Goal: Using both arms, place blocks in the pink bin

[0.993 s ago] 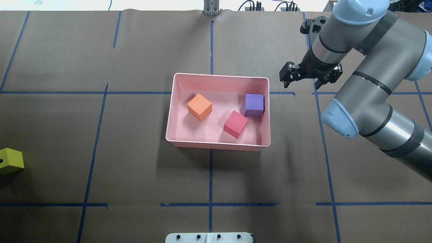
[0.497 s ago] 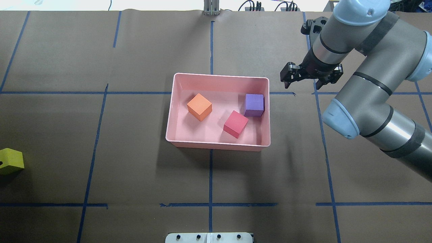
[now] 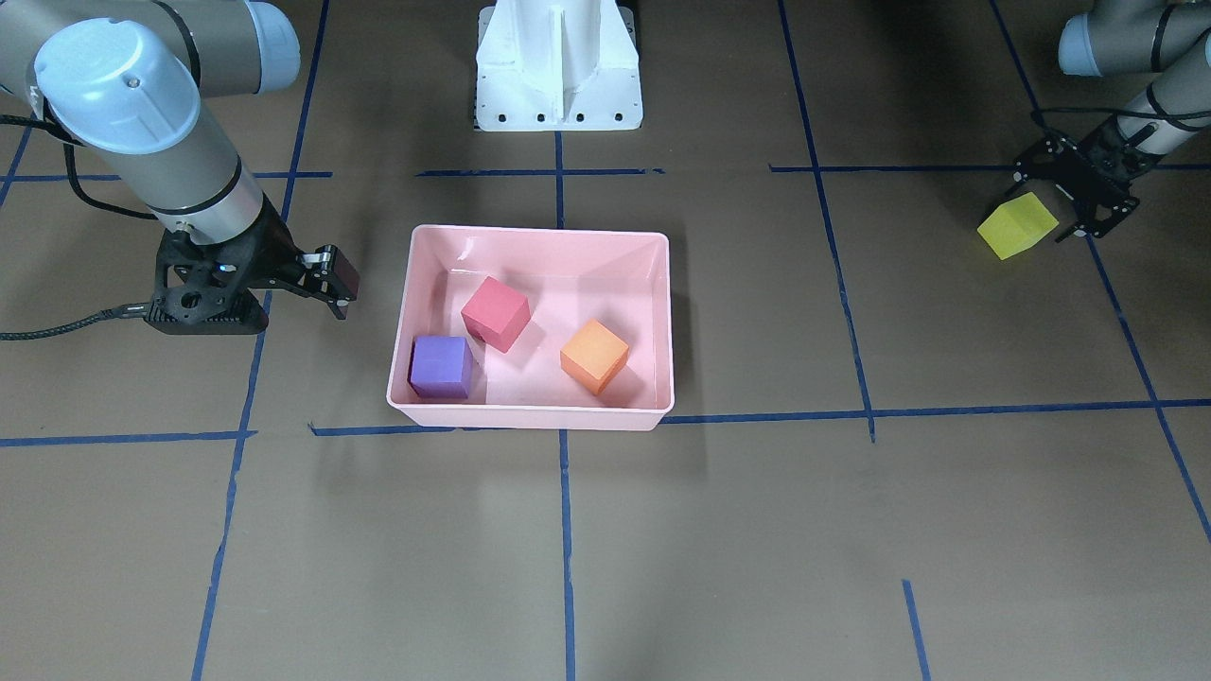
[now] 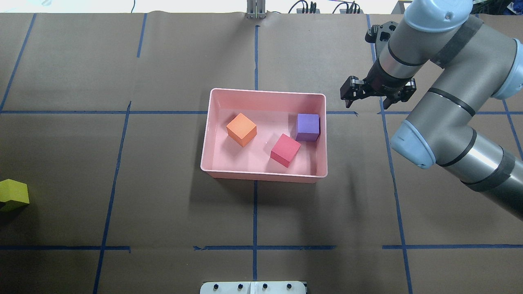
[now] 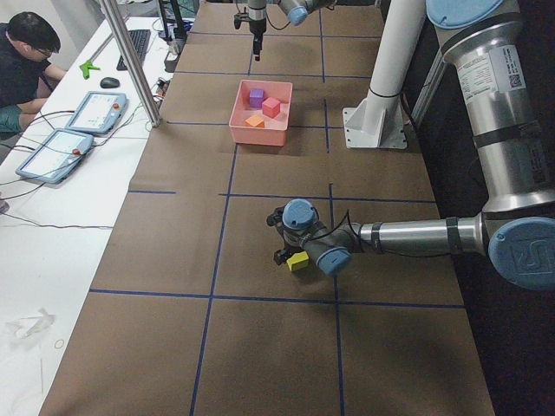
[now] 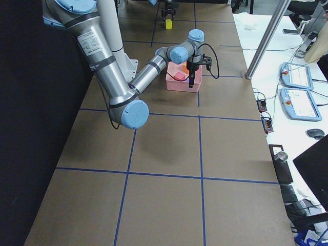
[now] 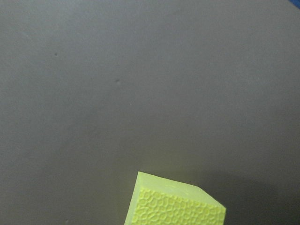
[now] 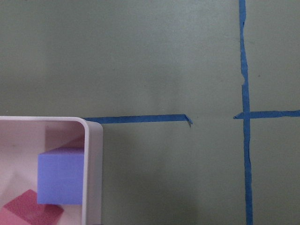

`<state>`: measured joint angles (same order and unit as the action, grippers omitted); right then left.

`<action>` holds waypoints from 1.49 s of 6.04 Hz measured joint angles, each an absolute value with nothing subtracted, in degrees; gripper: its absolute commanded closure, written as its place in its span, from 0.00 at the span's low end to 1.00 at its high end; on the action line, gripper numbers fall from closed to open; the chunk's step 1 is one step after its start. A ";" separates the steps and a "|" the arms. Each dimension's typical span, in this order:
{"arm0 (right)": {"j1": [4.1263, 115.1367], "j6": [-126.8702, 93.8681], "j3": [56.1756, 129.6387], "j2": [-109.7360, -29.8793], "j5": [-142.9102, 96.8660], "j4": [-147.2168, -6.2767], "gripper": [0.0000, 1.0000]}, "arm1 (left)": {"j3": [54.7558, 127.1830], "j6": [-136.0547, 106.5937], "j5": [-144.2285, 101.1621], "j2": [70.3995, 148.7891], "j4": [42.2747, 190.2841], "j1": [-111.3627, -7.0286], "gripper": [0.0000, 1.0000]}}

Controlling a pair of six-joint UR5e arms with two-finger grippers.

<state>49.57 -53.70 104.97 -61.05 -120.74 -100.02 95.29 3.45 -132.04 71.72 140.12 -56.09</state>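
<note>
The pink bin sits mid-table and holds the orange block, the red block and the purple block. My right gripper hangs open and empty just past the bin's far right corner; its wrist view shows the bin's corner and the purple block. The yellow-green block is at the far left edge, tilted, below my left gripper, which is wide open. It fills the bottom of the left wrist view.
The white pedestal base stands at the robot's side of the table. Blue tape lines cross the brown paper. In the exterior left view an operator and tablets sit at a side bench beyond the table.
The yellow-green block has stayed in place at the left edge of the overhead view. My right gripper has stayed where it was, still open.
</note>
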 measured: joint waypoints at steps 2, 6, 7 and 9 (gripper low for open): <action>49.51 -53.70 105.00 -61.30 -120.68 -99.99 0.00 | 93.58 3.28 -132.03 72.41 140.02 -54.29 0.01; 49.44 -53.61 104.90 -61.48 -120.70 -99.93 0.00 | 92.23 2.96 -133.31 74.42 139.04 -52.11 0.38; 49.42 -53.27 104.90 -61.59 -120.74 -99.93 0.00 | 93.08 2.92 -135.03 74.90 137.15 -52.77 0.38; 49.89 -50.80 104.83 -61.71 -120.79 -99.95 0.00 | 98.53 2.90 -137.39 80.53 123.79 -58.98 0.38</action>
